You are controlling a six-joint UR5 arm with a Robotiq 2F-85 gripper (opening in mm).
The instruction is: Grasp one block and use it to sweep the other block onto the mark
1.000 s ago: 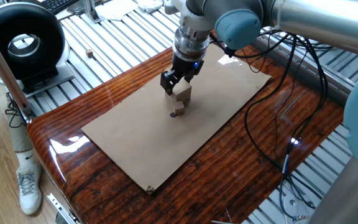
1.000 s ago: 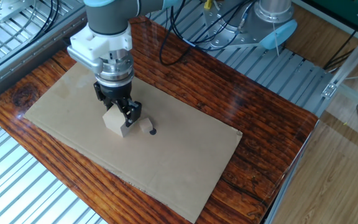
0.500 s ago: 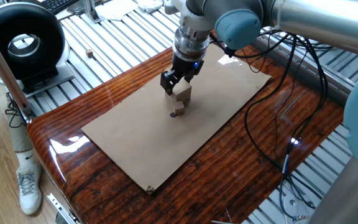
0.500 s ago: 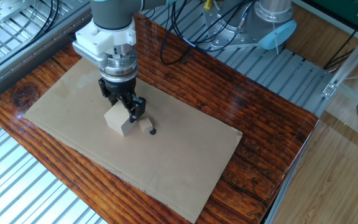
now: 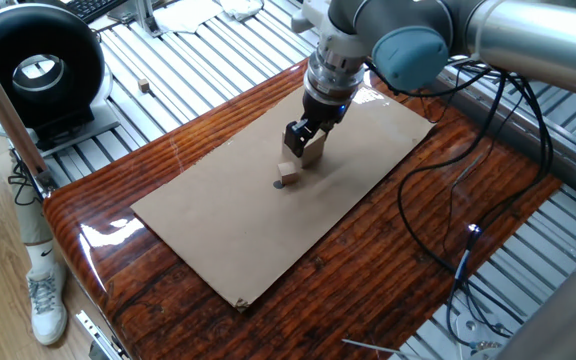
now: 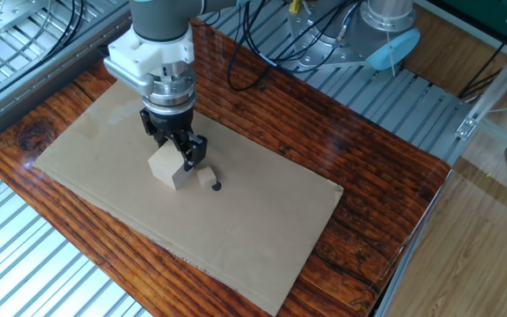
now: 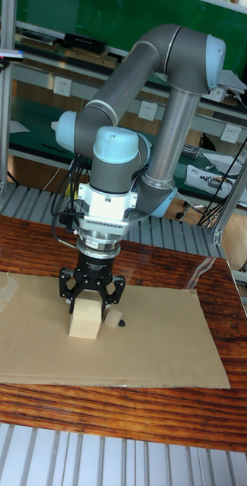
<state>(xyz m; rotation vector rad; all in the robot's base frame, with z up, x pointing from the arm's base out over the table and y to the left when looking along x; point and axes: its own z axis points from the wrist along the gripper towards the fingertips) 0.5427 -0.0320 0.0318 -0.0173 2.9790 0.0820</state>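
- Two plain light-tan wooden cubes are seen on a flat sheet of brown cardboard (image 6: 104,185), which is laid on a glossy dark red-brown wooden counter (image 6: 368,194).
- Nearest in the tall fixed view, the front edge of the cardboard is shown resting on the counter, with ribbed metal slats (image 7: 100,456) below it.
- Farther in, the larger light-tan wooden cube (image 6: 171,167) is seen sitting on the cardboard.
- The black two-finger end effector (image 6: 180,151) is clamped on the larger cube, with one finger on each of two opposite faces and the cube's lower part left showing beneath them.
- The small light-tan wooden cube (image 6: 205,178) is placed just beside the larger one; whether the two touch cannot be told.
- The small round dark grey dot (image 6: 216,186) is drawn flat on the cardboard just beside the small cube, on the side away from the larger cube; only a small part of it, if any, is covered by the small cube.
- Behind these, the grey and light-blue robot arm (image 7: 150,99) is seen rising from the end effector toward green panels (image 7: 85,23) at the back.
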